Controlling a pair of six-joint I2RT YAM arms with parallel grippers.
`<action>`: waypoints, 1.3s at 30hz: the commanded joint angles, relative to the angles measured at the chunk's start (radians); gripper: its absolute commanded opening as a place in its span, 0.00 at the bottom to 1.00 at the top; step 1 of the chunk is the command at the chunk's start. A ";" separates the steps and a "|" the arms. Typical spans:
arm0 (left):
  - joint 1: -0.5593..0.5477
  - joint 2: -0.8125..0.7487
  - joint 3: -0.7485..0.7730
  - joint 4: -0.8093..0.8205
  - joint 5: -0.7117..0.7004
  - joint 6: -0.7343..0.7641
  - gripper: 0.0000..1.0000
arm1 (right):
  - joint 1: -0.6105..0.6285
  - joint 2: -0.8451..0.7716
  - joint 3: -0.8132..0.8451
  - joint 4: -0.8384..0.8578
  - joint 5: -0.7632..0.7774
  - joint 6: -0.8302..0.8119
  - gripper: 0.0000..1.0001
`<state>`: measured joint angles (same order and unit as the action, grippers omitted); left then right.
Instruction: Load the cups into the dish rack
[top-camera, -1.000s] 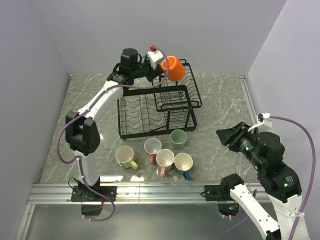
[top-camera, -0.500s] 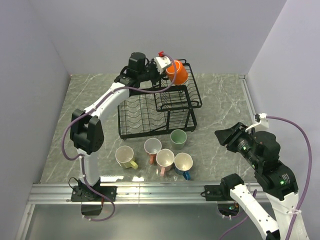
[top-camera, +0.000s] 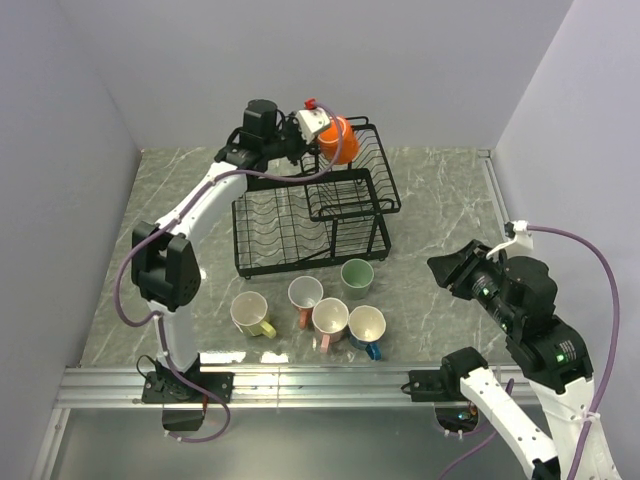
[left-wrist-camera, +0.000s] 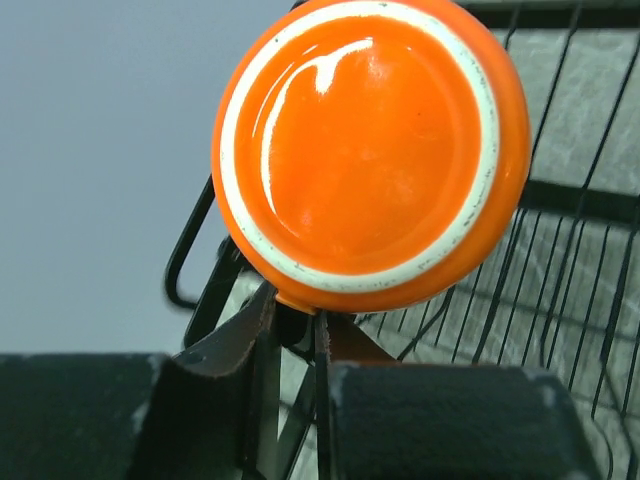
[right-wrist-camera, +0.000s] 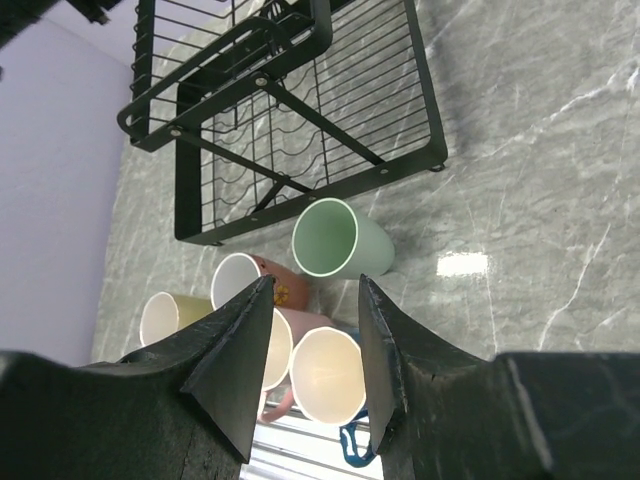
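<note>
Over the rack's (top-camera: 270, 235) 12 o'clock edge, the orange cup (left-wrist-camera: 370, 150) is clamped by the nearly closed left gripper (left-wrist-camera: 295, 325), at its 12 o'clock.

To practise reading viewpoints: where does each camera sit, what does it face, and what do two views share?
Top external: above and behind, looking down at the table; left arm and right arm show.
Left wrist: faces the orange cup, base-on; left fingers below.
Right wrist: faces the green cup; right fingers show.
All share the rack.
</note>
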<state>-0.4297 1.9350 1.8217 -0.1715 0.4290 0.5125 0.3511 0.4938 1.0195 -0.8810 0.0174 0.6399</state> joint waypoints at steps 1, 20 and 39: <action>0.043 -0.096 -0.016 -0.020 -0.027 0.034 0.11 | 0.005 0.017 0.001 0.047 -0.004 -0.031 0.47; 0.052 -0.156 -0.048 -0.023 -0.073 -0.025 0.53 | 0.005 -0.018 -0.021 0.007 -0.014 -0.060 0.46; 0.052 -0.353 -0.099 0.047 -0.291 -0.672 0.85 | 0.008 0.176 -0.001 -0.015 -0.204 -0.161 0.46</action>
<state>-0.3759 1.6863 1.7496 -0.1410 0.1207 0.0692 0.3511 0.5816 0.9894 -0.8925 -0.1226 0.5297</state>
